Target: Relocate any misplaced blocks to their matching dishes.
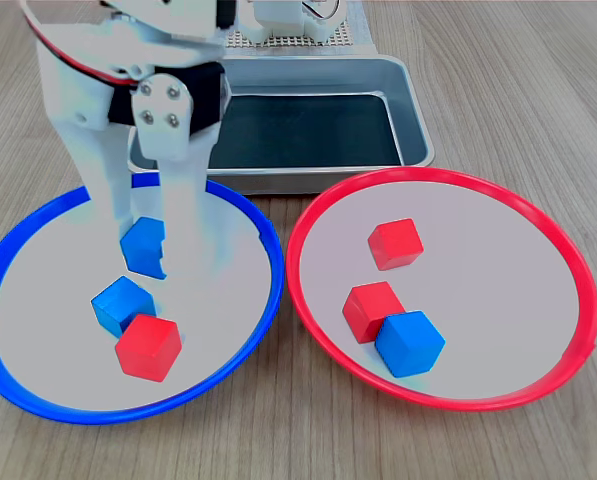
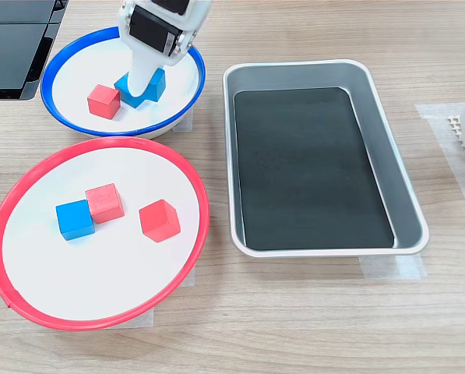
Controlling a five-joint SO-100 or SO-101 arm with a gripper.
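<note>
Taking the tray [image 1: 408,110] as landmark in the first exterior view: two dishes lie in front of it on the table [image 1: 538,80], one dish [image 1: 38,390] to the front-left, the other dish [image 1: 568,270] to the front-right, rims nearly touching. Three blocks [image 1: 148,346] lie in the front-left dish, three more blocks [image 1: 395,244] in the front-right one.

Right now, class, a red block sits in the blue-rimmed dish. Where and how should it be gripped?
Grip the red block by two opposite upright faces, coming straight down from above. It lies flat on the blue-rimmed dish, top face clear. One side touches a blue block, so probably choose the pair that keeps the fingers off it. The end effector stands just behind.
</note>
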